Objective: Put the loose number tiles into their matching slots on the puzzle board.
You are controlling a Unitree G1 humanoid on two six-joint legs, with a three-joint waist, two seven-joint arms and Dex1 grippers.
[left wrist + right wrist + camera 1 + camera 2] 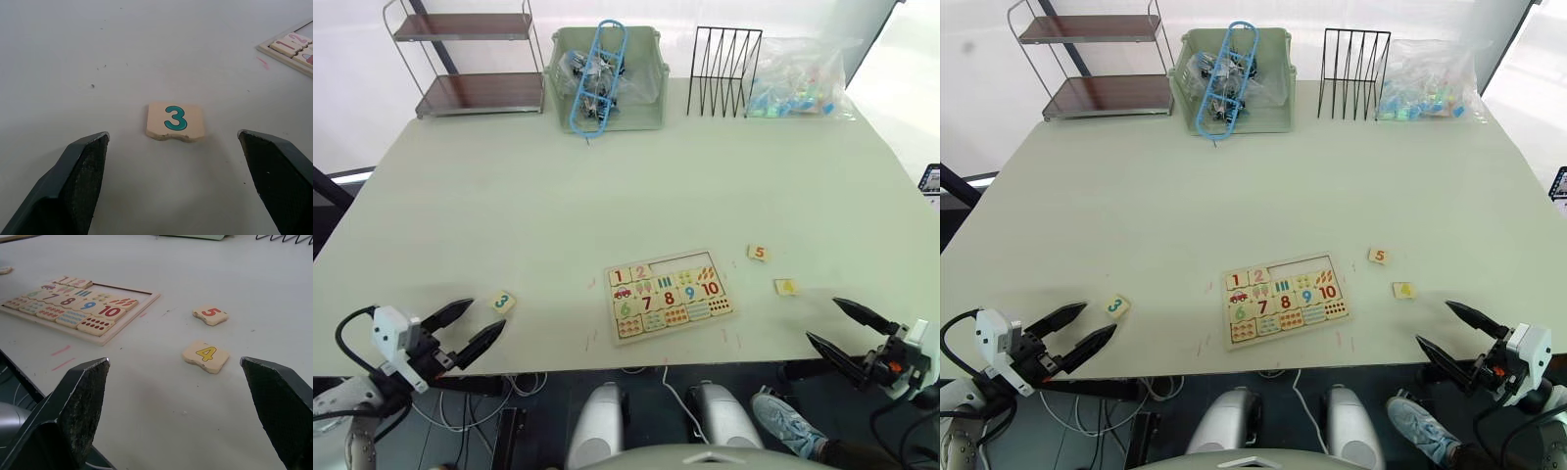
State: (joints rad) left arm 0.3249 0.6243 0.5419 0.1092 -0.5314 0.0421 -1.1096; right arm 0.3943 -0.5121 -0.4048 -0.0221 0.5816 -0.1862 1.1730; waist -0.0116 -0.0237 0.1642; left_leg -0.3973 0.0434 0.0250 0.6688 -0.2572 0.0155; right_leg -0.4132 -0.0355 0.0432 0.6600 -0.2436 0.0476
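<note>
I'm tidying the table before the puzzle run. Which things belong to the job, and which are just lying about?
Job:
- puzzle board, tiles 1 and 2 already in
- tile 3, in front of the open left gripper
- tile 4 and tile 5, near the open right gripper

Lying about:
- shelf rack
- green bin
- wire rack
- plastic bag

Loose tile (175, 121) ahead of the left gripper (173, 186), between its spread fingers: green "3". Ahead of the right gripper (178, 416): nearer tile (206, 356) yellow "4", farther tile (210, 314) red "5". Puzzle board (124, 323), to that gripper's left: "1", "2", "7", "8", "9", "10".
</note>
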